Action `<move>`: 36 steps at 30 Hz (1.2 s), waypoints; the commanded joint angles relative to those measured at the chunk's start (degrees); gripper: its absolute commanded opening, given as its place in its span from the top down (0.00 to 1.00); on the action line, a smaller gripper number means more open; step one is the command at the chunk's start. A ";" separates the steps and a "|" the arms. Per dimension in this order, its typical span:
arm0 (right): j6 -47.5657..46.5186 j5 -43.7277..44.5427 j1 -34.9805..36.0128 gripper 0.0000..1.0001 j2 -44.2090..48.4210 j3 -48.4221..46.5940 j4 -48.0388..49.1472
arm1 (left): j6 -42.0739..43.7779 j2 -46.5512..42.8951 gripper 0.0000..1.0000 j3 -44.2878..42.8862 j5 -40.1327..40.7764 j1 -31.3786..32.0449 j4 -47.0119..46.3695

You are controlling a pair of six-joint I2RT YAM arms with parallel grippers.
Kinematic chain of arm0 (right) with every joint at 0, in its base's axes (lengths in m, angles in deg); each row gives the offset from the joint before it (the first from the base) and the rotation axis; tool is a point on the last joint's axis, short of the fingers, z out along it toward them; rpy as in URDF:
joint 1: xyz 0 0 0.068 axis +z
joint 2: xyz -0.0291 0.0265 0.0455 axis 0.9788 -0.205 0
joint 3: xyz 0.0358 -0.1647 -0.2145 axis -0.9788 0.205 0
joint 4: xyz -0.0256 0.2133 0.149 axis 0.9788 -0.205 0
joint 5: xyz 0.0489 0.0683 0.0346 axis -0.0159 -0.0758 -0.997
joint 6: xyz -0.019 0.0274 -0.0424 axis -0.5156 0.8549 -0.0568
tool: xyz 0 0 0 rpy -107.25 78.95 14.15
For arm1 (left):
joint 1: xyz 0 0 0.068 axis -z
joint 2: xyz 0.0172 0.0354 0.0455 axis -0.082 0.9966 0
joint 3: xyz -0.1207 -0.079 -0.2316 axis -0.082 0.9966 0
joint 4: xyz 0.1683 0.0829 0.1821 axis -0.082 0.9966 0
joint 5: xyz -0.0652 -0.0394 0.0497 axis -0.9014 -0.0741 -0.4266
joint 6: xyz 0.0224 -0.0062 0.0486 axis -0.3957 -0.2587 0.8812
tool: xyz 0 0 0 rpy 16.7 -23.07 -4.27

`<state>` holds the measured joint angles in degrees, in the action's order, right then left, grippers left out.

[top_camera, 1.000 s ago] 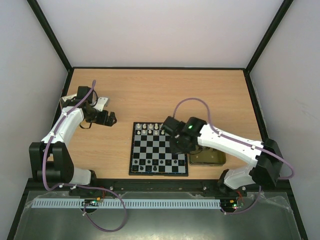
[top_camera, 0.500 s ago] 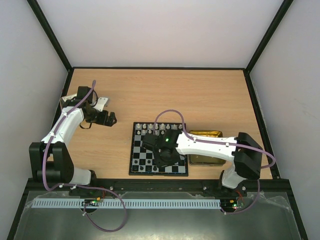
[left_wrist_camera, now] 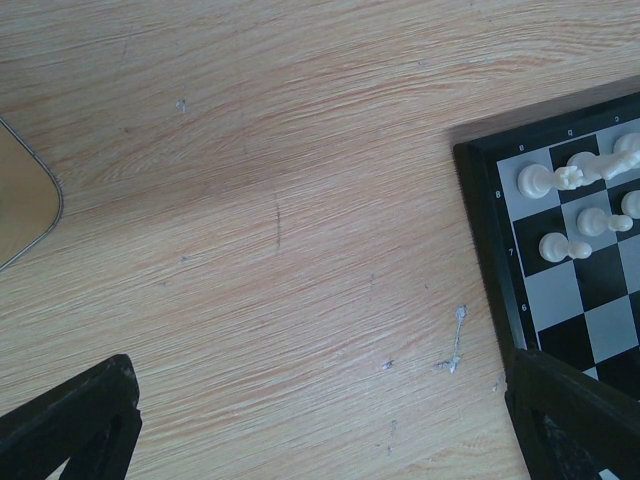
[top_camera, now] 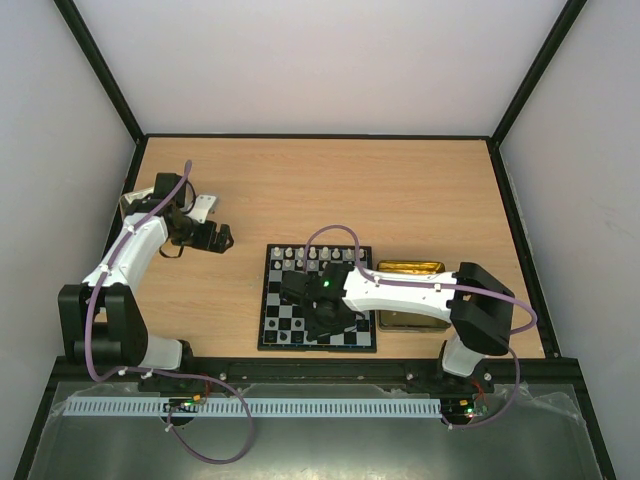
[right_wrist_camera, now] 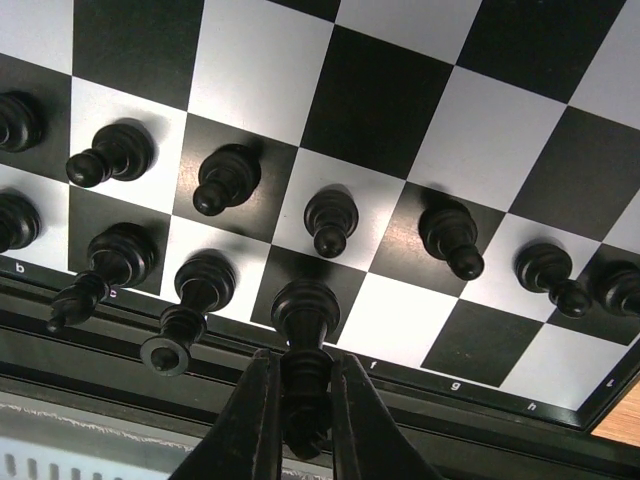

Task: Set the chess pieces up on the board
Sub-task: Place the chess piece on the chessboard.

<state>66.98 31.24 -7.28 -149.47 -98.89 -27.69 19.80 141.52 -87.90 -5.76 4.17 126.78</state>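
Right gripper (top_camera: 320,328) moved from the right edge of the board (top_camera: 275,315) to its lower middle over the last second; left gripper (top_camera: 222,237) hasn't budged.

Right fingers (right_wrist_camera: 255,420) are clamped on a black piece (right_wrist_camera: 305,305). Its base is at the bottom-row square just left of the "f" label; can't tell if it's fully down. Other black pieces (right_wrist_camera: 225,180) stand on the two rows along the board's bottom edge, one per square. White pieces (top_camera: 300,258) line the top edge, and a few show at the right of the left wrist view.

Left gripper hangs over bare wood at centre left of the top view, fingers spread wide with nothing between them, well apart from the board.

Table (top_camera: 330,180) is light wood-grain, with a small pale scratch (left_wrist_camera: 458,340) just left of the board corner. Gold tin (top_camera: 410,268) sits just right of the board, partly under the right arm. Rounded lid (left_wrist_camera: 22,195) corner shows at the left edge of the left wrist view.

Plain white walls (top_camera: 320,60) on three sides, black frame (top_camera: 100,70) posts in the corners, black rail (top_camera: 300,368) along the table's bottom edge.
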 commanded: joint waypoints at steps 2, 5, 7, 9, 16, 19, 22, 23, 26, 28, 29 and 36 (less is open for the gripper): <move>0.39 0.50 0.30 0.93 -0.27 0.58 -0.01 | -0.35 -0.83 0.01 0.73 -0.02 0.27 -0.17; 0.24 0.16 0.32 0.93 -0.36 0.77 0.25 | -0.35 -0.85 0.01 0.83 -0.02 0.27 -0.21; 0.14 -0.04 0.30 0.93 -0.47 0.87 0.29 | -0.35 -0.76 0.01 0.81 -0.02 0.27 -0.21; 0.06 -0.22 0.37 0.93 -0.64 1.02 0.29 | -0.30 -0.77 0.01 0.78 -0.01 0.32 -0.21; 0.01 -0.69 0.39 0.93 -1.02 1.36 0.56 | -0.36 -0.96 0.01 0.83 -0.02 0.27 -0.20; 0.09 -0.77 0.38 0.93 -1.15 1.50 0.67 | -0.36 -1.04 0.01 0.79 -0.02 0.29 -0.19; 0.14 -0.80 0.39 0.93 -1.28 1.84 0.73 | -0.33 -1.06 0.01 0.79 -0.02 0.27 -0.21; 0.24 -0.68 0.39 0.93 -1.39 1.85 0.63 | -0.38 -1.02 0.01 0.82 -0.02 0.27 -0.22; 0.24 -0.77 0.39 0.93 -1.53 1.74 0.60 | -0.33 -1.03 0.01 0.80 -0.02 0.23 -0.21; 0.13 -0.89 0.39 0.93 -1.55 1.62 0.68 | -0.39 -0.95 0.01 0.85 -0.10 0.27 -0.26; 0.06 -0.97 0.39 0.93 -1.61 1.64 0.75 | -0.35 -0.91 0.01 0.81 -0.11 0.28 -0.29; -0.58 -1.32 0.49 0.93 -2.20 1.00 0.69 | -0.37 -0.88 0.01 0.82 -0.10 0.32 -0.31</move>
<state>66.78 29.63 -7.28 -150.57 -97.64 -26.60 19.77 141.52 -87.71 -5.76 4.17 126.54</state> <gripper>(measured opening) 0.075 0.991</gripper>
